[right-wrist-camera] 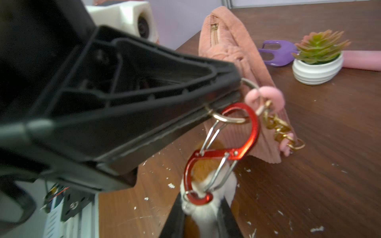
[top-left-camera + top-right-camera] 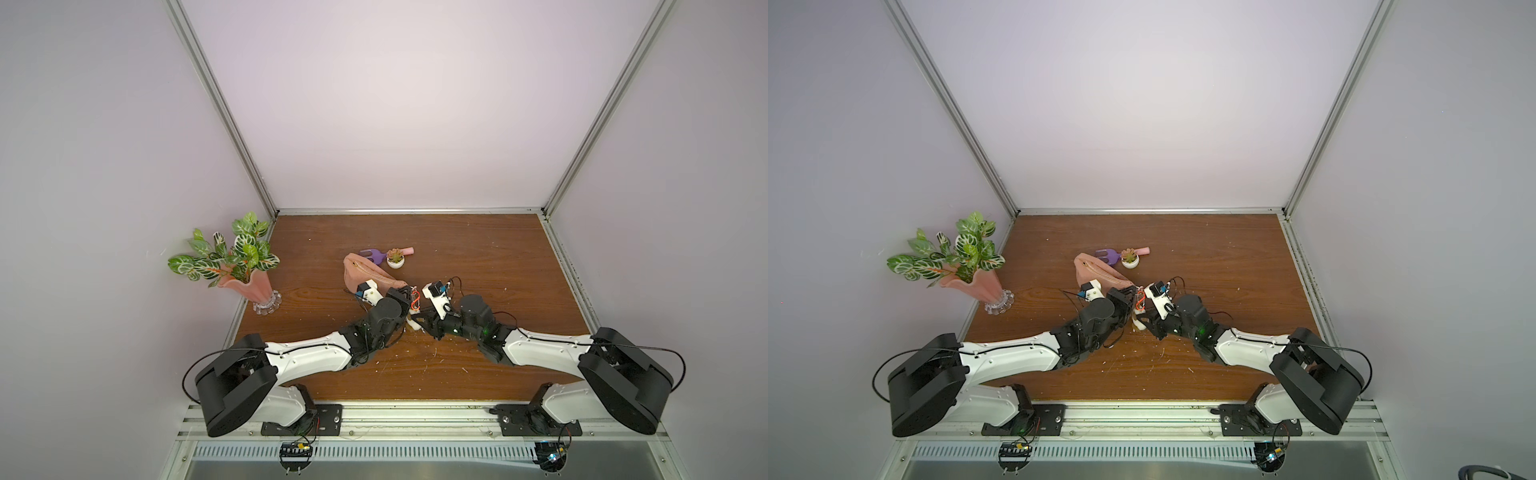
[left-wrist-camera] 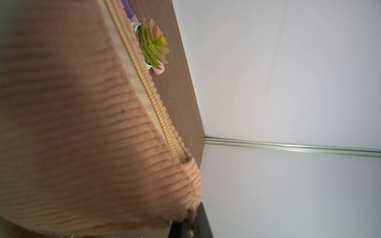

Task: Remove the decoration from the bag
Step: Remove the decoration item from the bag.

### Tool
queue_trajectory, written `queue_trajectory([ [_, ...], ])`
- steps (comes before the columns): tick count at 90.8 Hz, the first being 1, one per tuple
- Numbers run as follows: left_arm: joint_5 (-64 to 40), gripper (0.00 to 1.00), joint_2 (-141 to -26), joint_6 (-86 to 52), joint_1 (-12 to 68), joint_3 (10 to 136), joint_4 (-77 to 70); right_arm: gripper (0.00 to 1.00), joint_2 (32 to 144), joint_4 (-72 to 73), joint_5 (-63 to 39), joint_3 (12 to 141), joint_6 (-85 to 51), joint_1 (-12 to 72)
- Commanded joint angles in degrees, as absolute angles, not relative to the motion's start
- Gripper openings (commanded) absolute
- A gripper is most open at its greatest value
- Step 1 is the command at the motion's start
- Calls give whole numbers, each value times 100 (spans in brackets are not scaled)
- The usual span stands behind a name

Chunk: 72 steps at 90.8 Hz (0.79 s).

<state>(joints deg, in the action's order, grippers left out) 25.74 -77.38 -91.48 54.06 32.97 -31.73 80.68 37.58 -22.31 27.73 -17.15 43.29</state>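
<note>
both top views: the bag (image 2: 362, 271) runs diagonally, tapered end toward the decoration (image 2: 412, 324).

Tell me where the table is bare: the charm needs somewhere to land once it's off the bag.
Bare: the wide stretch of table between the succulent and the right rail; the front strip between the arms and the near rail. Crowded: the middle, where bag, decoration, left gripper and right gripper meet.

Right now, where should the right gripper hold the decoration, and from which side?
The plush body of the decoration, just under the red clip, coming from the right. It hangs below the silver ring that the left gripper clamps, so the fur is the free, soft part; the right gripper pinches there.
</note>
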Motion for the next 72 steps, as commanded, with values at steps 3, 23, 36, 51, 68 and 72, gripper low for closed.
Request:
queue_trajectory([
  [3, 2597, 0, -7592, -9076, 5361, 3515, -3235, 23, 8360, 4107, -3784, 2887, -1559, 4167],
  [23, 2583, 0, -7414, -9123, 5361, 3464, -3112, 25, 9631, 5758, -4428, 3059, -2388, 3816],
  [36, 2577, 0, -7285, -9172, 5366, 3369, -3077, 53, 10036, 6296, -4324, 3119, -2756, 3355],
  [51, 2586, 0, -7175, -9166, 5362, 3315, -3041, 77, 9694, 5495, -3893, 3050, -2333, 2920],
  [68, 2561, 0, -7227, -9170, 5365, 3305, -3078, 98, 8734, 4581, -3250, 2665, -1919, 2716],
  [72, 2556, 0, -7252, -9179, 5364, 3305, -3091, 99, 8433, 4427, -3070, 2546, -1892, 2716],
])
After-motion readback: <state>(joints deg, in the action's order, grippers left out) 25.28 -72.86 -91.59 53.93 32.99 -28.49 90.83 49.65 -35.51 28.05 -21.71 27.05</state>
